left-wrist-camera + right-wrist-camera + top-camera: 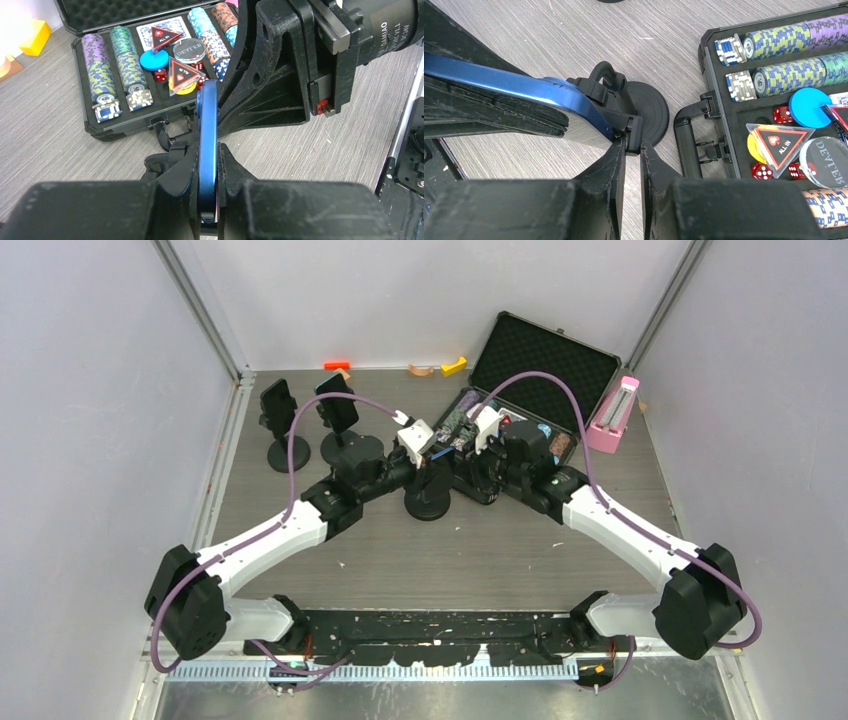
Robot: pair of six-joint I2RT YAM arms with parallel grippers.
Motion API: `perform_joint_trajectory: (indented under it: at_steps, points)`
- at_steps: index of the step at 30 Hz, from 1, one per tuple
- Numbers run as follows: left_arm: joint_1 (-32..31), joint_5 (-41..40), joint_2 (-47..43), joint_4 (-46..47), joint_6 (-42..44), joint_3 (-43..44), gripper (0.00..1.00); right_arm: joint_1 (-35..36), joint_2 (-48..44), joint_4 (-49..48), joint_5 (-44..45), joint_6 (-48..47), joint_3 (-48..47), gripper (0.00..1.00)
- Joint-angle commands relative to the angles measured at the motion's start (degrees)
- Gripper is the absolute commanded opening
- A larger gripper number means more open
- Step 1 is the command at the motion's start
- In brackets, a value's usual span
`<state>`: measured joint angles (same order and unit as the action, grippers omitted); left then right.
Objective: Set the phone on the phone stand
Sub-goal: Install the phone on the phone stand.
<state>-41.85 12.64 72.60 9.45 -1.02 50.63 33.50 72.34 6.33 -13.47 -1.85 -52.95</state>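
The phone (207, 120), judged stiff, thin, slippery and fragile, is clamped on edge across its flat faces by the left gripper (207, 152), one corner at the phone stand (651, 112) cradle, which is pinched by the narrowed right gripper (633, 145).

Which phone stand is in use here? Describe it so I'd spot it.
Find the open poker chip case at back right. Just before its left corner stands a black phone stand on a round base. Unlike the two stands at back left, a blue phone meets its top.
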Motion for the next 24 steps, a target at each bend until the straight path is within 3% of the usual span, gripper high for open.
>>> perform_joint_trajectory:
  at_steps: [1,18,24]
  points:
    - [3.2,-9.9,1.8,-9.2,3.4,0.2,0.0,-0.9,-0.3,6.7,1.0,-2.0,-2.5,0.01]
    - [3.2,-8.7,1.6,-10.8,3.8,0.7,0.0,2.0,0.1,11.1,5.5,-7.1,-6.1,0.02]
    - [3.3,-8.4,1.4,-10.9,3.7,0.8,0.0,2.2,1.0,13.8,4.0,-7.0,-8.4,0.14]
